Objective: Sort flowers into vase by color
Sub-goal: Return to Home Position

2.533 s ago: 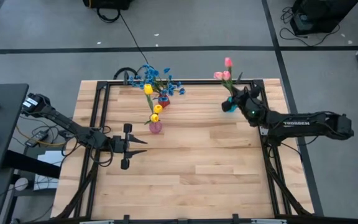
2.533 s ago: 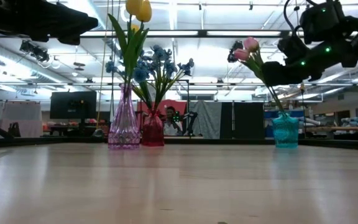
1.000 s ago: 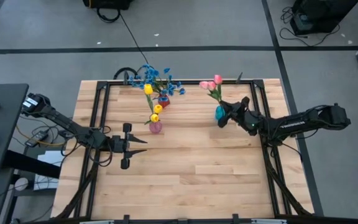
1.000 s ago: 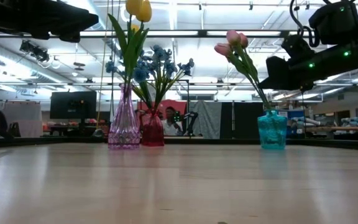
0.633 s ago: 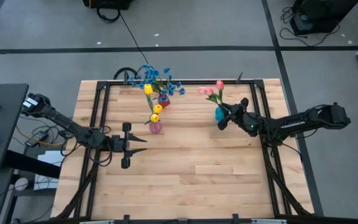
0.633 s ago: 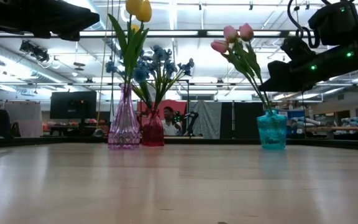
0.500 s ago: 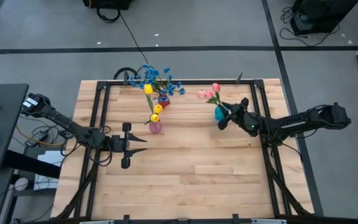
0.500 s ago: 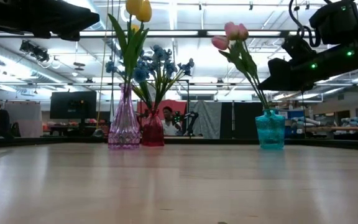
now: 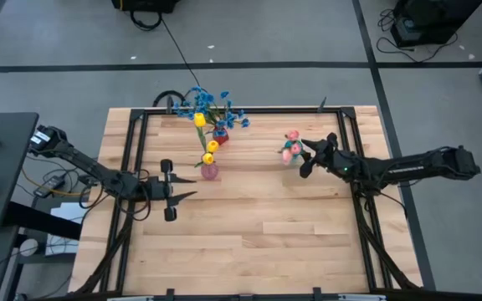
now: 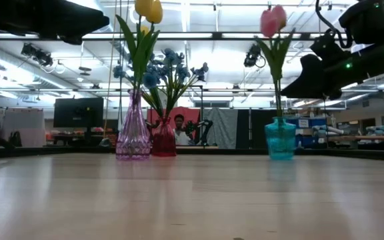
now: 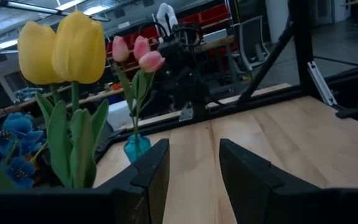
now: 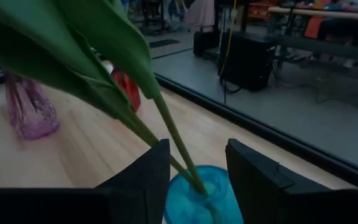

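As I look down from above, the right gripper (image 9: 303,158) hangs just beside the pink tulips (image 9: 291,147). Its fingers are apart, and the stems and the blue vase (image 12: 197,196) show in the gap, unclamped. These tulips stand upright in that vase. Farther left, the yellow tulips (image 10: 148,10) stand in the pink vase (image 10: 133,137), and the blue sprays (image 10: 169,63) in the red vase (image 10: 163,143) beside it. My left gripper (image 9: 192,186) waits over the left part of the table (image 9: 308,251), fingers apart and empty.
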